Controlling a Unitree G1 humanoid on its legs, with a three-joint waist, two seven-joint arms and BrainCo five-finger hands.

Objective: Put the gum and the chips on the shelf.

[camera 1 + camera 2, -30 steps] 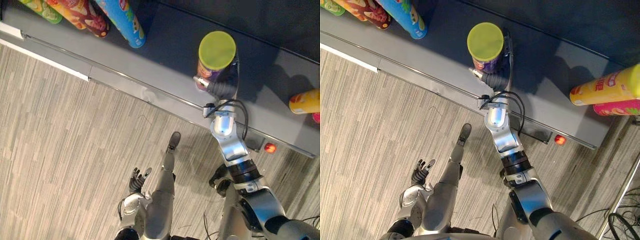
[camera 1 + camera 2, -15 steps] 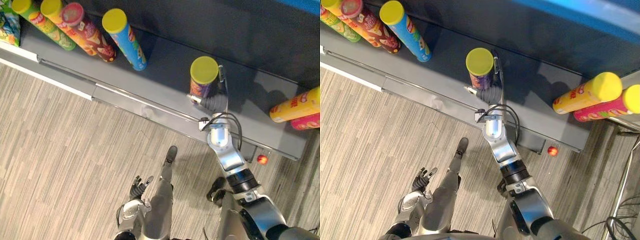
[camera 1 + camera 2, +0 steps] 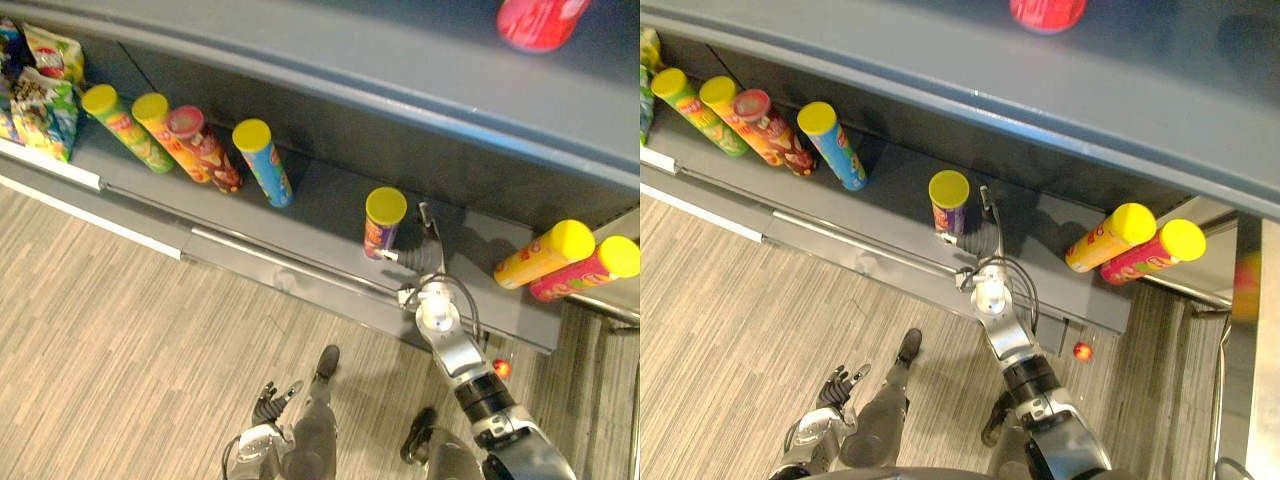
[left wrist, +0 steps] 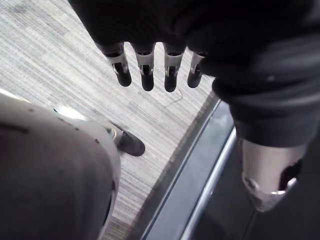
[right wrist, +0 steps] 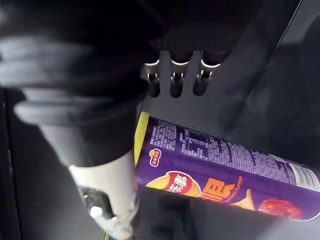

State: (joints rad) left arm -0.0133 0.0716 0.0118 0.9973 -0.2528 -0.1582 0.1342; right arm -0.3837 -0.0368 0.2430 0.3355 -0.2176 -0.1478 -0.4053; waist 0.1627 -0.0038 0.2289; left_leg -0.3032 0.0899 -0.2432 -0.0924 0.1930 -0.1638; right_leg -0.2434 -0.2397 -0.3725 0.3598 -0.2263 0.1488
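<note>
Right hand [image 3: 428, 258] reaching onto the shelf [image 3: 330, 205], its fingers [image 5: 173, 80] straight and spread from the thumb [image 5: 106, 192], gripping nothing. The purple chips can [image 3: 383, 225] stands upright in the gap between them, just clear of the fingers. Left hand [image 3: 268, 403] low over the floor [image 3: 120, 330], fingers relaxed and empty; more cans [image 3: 262, 160] stand on the shelf to either side of the right hand.

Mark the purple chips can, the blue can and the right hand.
purple chips can [image 3: 380, 236], left eye view, its side wall
blue can [image 3: 270, 176], left eye view, its body
right hand [image 3: 428, 259], left eye view, its dark cover
</note>
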